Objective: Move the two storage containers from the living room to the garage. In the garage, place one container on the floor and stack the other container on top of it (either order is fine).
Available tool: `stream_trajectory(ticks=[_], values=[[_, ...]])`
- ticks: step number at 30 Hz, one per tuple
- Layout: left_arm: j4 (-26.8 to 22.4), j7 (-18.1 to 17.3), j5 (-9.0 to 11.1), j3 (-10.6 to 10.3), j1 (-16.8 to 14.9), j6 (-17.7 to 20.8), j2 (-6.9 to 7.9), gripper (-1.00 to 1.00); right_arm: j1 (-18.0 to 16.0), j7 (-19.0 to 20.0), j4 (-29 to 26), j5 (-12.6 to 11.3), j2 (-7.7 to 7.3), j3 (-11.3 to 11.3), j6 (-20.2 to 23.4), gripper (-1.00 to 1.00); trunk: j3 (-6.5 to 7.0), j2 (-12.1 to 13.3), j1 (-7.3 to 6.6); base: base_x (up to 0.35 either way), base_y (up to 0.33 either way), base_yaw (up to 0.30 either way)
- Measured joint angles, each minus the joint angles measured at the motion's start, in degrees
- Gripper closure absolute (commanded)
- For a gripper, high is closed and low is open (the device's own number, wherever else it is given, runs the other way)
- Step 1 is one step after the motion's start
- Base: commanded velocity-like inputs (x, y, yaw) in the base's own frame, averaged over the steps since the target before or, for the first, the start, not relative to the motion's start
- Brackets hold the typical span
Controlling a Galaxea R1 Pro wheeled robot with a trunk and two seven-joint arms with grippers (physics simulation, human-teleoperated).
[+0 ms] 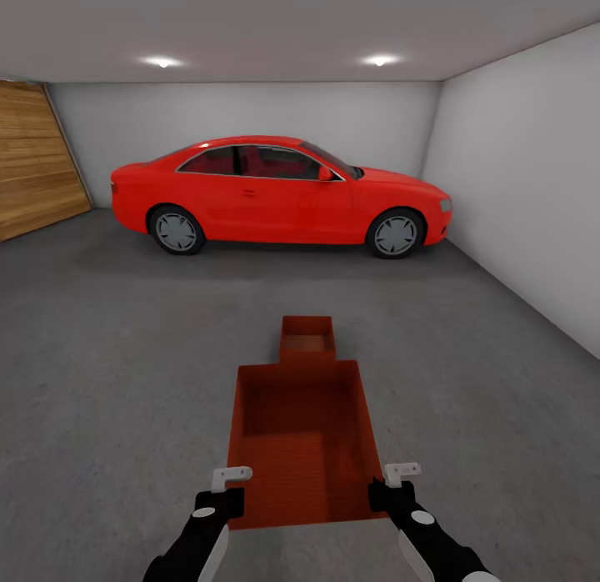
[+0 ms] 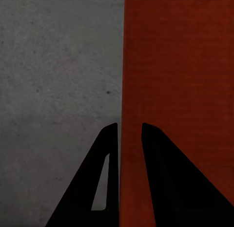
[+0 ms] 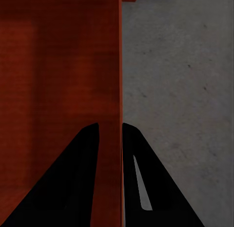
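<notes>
**Held bin lines up behind the one on the floor**

Left gripper [image 1: 223, 492] and right gripper [image 1: 398, 486] each clamp a side wall of the near bin [image 1: 300, 436], one finger inside and one outside the thin red wall (both wrist views show the wall running straight between the dark fingers [image 2: 109, 154] [image 3: 92, 144]). Carried this way between the two arms, the bin sits level and open side up, its long axis pointing away from the robot toward the red car [image 1: 279, 194].

Directly beyond its far edge lies the second bin [image 1: 307, 336], resting on the grey concrete floor [image 1: 125, 382] of the garage, its long axis on about the same line. So the target is straight ahead and lower, centred between the arms, neither arm nearer than the other.

My reading is that the stacking step is at hand: the held bin needs to travel forward and then down onto the far one, with both arms moving together so it stays square.
</notes>
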Motion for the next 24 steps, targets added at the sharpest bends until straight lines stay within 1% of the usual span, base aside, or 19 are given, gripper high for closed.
stream_trajectory(ticks=[20, 24], values=[[0.09, 0.00, 0.00, 0.00, 0.00, -0.09, 0.00, 1.00, 0.00, 0.00, 0.00, 0.01, -0.01, 0.02, 0.00, 1.00, 0.00, 0.00, 0.00, 0.000, 0.000, 0.000], [0.02, 0.01, 0.00, 0.01, 0.00, -0.01, -0.01, 1.00, 0.00, 0.00, 0.00, 0.00, -0.01, 0.01, 0.00, 1.00, 0.00, 0.00, 0.01, -0.056, 0.111, 0.000]])
